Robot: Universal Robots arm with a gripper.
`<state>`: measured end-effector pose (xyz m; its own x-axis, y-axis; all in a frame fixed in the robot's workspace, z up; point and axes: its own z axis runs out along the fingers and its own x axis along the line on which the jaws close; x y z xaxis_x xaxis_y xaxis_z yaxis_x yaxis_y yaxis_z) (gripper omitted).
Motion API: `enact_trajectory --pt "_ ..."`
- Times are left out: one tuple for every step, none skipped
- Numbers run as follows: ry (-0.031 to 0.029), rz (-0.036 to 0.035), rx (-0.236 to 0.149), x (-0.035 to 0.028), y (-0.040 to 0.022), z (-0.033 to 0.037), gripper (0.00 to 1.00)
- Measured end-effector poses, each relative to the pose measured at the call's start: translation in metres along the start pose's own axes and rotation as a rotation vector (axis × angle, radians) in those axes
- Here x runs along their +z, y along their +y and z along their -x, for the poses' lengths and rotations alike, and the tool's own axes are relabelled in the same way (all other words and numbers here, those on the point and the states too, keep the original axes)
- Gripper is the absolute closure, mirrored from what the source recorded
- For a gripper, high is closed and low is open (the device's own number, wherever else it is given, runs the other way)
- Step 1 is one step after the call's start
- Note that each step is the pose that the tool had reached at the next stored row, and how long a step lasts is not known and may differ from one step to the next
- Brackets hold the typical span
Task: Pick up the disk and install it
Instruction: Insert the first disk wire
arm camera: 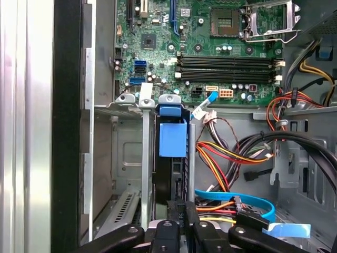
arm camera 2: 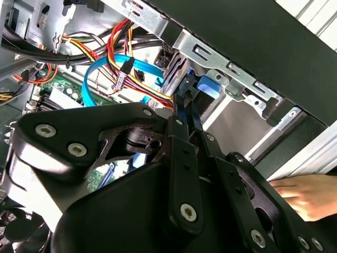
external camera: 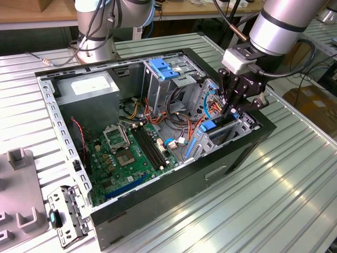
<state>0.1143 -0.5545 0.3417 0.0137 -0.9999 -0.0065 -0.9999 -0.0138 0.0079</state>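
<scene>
While seated in bay (arm camera: 131,158), disk (arm camera: 172,138) meets claw (arm camera: 181,211).

Open computer case (external camera: 158,203) on slatted table (external camera: 295,200), motherboard (external camera: 129,155) exposed.

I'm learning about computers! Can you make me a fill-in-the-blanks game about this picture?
1. The robot's hand is over the open computer ____.
2. The disk has a frame coloured ____.
3. The disk stands on edge in a metal bay, beside the ____ motherboard.
4. In the second wrist view, a person's ____ rests outside the case.

Missing words: case; blue; green; hand
</scene>
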Motion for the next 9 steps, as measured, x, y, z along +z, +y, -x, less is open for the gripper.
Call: enact_trajectory --pt "0.0003 0.0009 0.0 0.0008 0.0 0.0 0.83" --pt "0.0005 0.0018 0.0 0.0014 0.0 0.0 0.83" --pt "0.0006 0.0022 0.0 0.0015 0.0 0.0 0.83" --pt "0.0004 0.0024 0.0 0.0016 0.0 0.0 0.83" --pt "0.0003 0.0024 0.0 0.0017 0.0 0.0 0.83" --pt "0.0002 0.0025 0.0 0.0017 0.0 0.0 0.83" --pt "0.0002 0.0026 0.0 0.0017 0.0 0.0 0.83" --pt "-0.0005 0.0021 0.0 0.0012 0.0 0.0 0.83" --pt "-0.0004 0.0019 0.0 -0.0004 0.0 0.0 0.82"
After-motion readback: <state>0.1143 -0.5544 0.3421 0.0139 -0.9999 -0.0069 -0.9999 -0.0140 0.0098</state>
